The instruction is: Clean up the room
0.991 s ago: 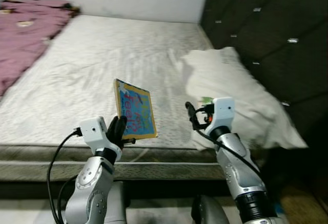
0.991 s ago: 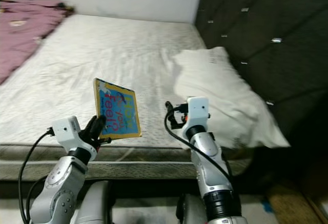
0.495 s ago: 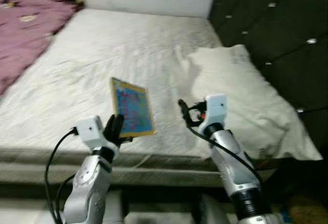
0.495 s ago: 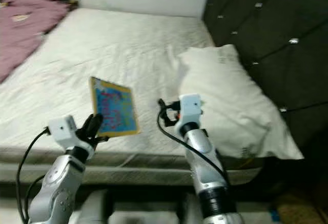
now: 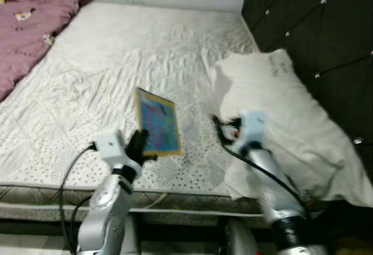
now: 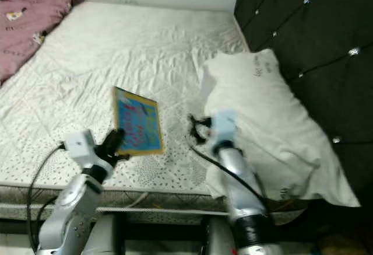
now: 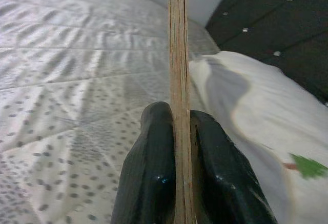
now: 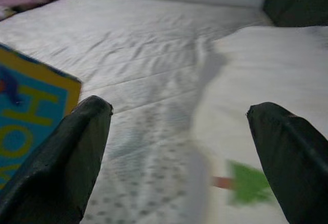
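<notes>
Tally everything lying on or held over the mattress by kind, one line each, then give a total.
Picture book, clamped upright in the left gripper: 1
White pillow by the headboard: 1
Pink blanket at the far left side: 1
Total: 3

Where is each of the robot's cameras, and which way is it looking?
Left eye: on the head, looking down at the mattress; both silver arms show.
Right eye: beside it, same scene; both show the pillow.
Left wrist: looks along the left gripper, clamped on the book, seen edge-on.
Right wrist: looks between the right gripper's open fingers at the mattress; shares the book's corner.
</notes>
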Tool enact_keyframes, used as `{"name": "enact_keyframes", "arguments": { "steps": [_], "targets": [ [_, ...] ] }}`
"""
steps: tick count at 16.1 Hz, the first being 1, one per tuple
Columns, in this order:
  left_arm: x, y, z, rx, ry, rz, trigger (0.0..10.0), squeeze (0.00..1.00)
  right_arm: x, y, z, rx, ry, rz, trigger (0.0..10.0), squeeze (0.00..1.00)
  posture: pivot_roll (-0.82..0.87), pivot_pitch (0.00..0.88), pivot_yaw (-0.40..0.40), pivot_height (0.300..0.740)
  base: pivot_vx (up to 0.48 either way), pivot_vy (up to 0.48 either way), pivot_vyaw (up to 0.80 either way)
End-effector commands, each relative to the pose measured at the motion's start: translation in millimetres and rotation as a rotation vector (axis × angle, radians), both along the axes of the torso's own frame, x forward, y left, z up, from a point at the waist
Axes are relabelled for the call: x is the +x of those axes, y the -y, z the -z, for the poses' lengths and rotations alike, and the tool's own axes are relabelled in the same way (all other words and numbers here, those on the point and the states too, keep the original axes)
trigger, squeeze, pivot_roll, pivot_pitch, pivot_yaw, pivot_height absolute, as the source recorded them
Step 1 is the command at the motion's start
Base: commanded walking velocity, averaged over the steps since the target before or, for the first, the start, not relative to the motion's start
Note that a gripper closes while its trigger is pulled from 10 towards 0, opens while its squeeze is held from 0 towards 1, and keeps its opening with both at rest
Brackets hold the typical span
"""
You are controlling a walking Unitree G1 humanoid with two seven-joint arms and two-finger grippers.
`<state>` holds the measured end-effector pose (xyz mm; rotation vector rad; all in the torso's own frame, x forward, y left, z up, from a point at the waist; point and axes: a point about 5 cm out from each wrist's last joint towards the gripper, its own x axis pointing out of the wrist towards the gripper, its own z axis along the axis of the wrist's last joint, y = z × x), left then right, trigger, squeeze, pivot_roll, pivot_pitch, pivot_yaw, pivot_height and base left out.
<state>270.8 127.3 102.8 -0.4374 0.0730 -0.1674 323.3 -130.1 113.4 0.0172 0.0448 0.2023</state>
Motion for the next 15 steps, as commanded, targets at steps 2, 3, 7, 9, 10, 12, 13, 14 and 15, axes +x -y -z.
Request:
{"name": "enact_keyframes", "arguments": {
  "steps": [2, 3, 7, 9, 10, 12, 13, 14, 15],
  "targets": [
    [1.8, 7.2, -6, -0.054, 0.022, -0.013, 10.0, 0.0, 0.0, -5.4, -4, 0.016, 0.015, -0.011, 10.0, 0.0, 0.03, 0.0, -0.061, 0.576, 0.0, 0.0, 0.0],
    [2.4, 6.5, -5, -0.067, 0.014, -0.022, 10.0, 0.0, 0.0, -5.8, -3, 0.015, 0.014, -0.013, 10.0, 0.0, 0.03, 0.0, -0.063, 0.572, 0.0, 0.0, 0.0],
    [9.5, 10.4, 7, -0.156, -0.045, -0.046, 10.0, 0.0, 1.5, -4.4, -5, 0.004, 0.018, -0.019, 10.0, 0.0, 0.02, 0.0, -0.079, 0.538, 0.0, 0.0, 0.0],
    [11.9, 15.6, 10, -0.172, -0.076, -0.028, 10.0, 0.0, 1.8, -2.4, -6, -0.002, 0.021, -0.02, 10.0, 0.0, 0.01, 0.0, -0.086, 0.538, 0.0, 0.0, 0.0],
    [13.7, 18.2, 18, -0.143, -0.142, -0.024, 10.0, 0.0, 2.0, 1.2, -7, -0.012, 0.024, -0.016, 10.0, 0.0, 0.0, 0.0, -0.089, 0.538, 0.0, 0.0, 0.0],
    [20.7, 24.5, 25, -0.137, -0.206, -0.01, 10.0, 0.0, 2.1, 6.2, -10, -0.023, 0.032, -0.006, 10.0, 0.0, -0.01, 0.0, -0.091, 0.538, 0.0, 0.0, 0.0],
    [23.3, 28.8, 26, -0.155, -0.233, 0.005, 10.0, 0.0, 2.0, 6.4, -11, -0.023, 0.035, -0.005, 10.0, 0.0, -0.02, 0.0, -0.091, 0.538, 0.0, 0.0, 0.0],
    [25.5, 34.9, 27, -0.168, -0.254, 0.039, 10.0, 0.0, 1.5, 6.4, -12, -0.024, 0.039, -0.004, 10.0, 0.0, -0.03, 0.0, -0.09, 0.538, 0.0, 0.0, 0.0],
    [26.5, 40.2, 25, -0.205, -0.263, 0.06, 10.0, 0.0, 0.7, 6.4, -13, -0.025, 0.041, -0.005, 10.0, 0.0, -0.04, 0.0, -0.09, 0.538, 0.0, 0.0, 0.0]
  ]
}}
